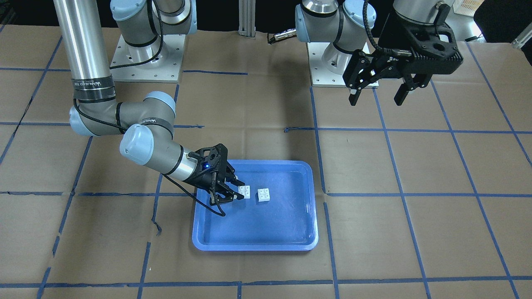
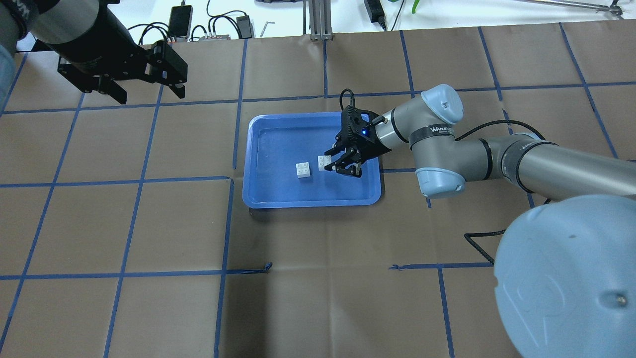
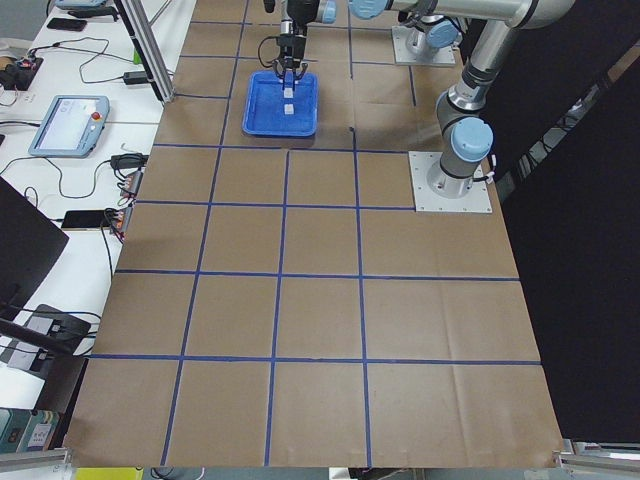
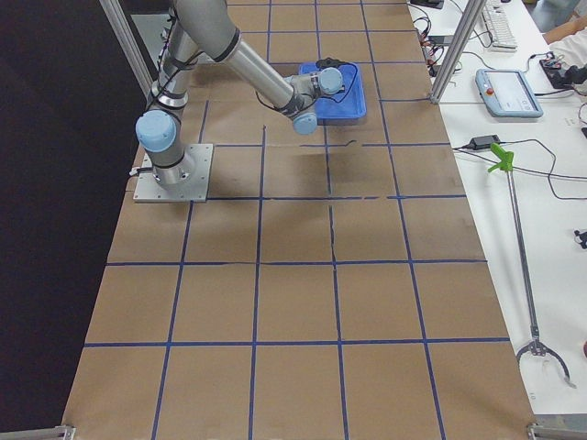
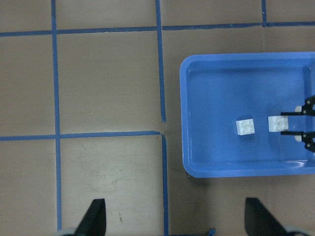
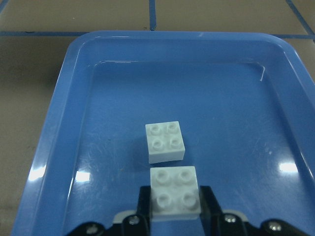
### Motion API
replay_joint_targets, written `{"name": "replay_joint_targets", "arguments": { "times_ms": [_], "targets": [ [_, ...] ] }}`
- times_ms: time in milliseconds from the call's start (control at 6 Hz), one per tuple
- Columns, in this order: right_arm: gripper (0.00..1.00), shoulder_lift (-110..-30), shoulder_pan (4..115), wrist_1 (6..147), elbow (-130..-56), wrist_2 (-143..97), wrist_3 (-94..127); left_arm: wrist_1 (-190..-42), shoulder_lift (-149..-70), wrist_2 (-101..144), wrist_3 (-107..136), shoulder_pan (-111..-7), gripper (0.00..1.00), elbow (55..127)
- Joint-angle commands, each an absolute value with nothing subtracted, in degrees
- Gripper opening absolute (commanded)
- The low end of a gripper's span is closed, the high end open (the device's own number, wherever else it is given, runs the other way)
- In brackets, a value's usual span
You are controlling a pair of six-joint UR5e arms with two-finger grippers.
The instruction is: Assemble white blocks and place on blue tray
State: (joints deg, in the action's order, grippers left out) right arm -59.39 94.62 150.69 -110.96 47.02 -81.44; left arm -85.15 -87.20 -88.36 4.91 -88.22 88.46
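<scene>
The blue tray (image 1: 314, 207) lies mid-table, also in the overhead view (image 2: 248, 164). Two white blocks sit inside it side by side, apart. My right gripper (image 1: 242, 190) reaches in low and tilted. Its fingers press both sides of one white block (image 6: 174, 194), which sits at or just above the tray floor. The other white block (image 6: 165, 141) lies free just beyond it (image 2: 303, 169). My left gripper (image 1: 377, 99) is open and empty, high above the table away from the tray. Its wrist view shows both blocks (image 5: 245, 127).
Brown paper with a blue tape grid covers the table (image 2: 318, 278). The two arm bases stand on plates at the robot's side (image 1: 145, 62). Cables and devices lie beyond the far edge (image 2: 198, 25). Nothing else stands near the tray.
</scene>
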Motion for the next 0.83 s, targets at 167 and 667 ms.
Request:
{"name": "replay_joint_targets", "arguments": {
  "times_ms": [167, 667],
  "targets": [
    [0.33, -56.35, 94.92, 158.53, -111.36, 46.85, -75.08, -84.65, -88.50, -88.85, 10.55, -90.69, 0.99, 88.41],
    [0.34, -56.07, 96.06, 159.43, -111.27, 46.93, -71.55, -84.55, -87.98, -89.47, 8.00, -90.79, 0.99, 89.38]
  ]
}}
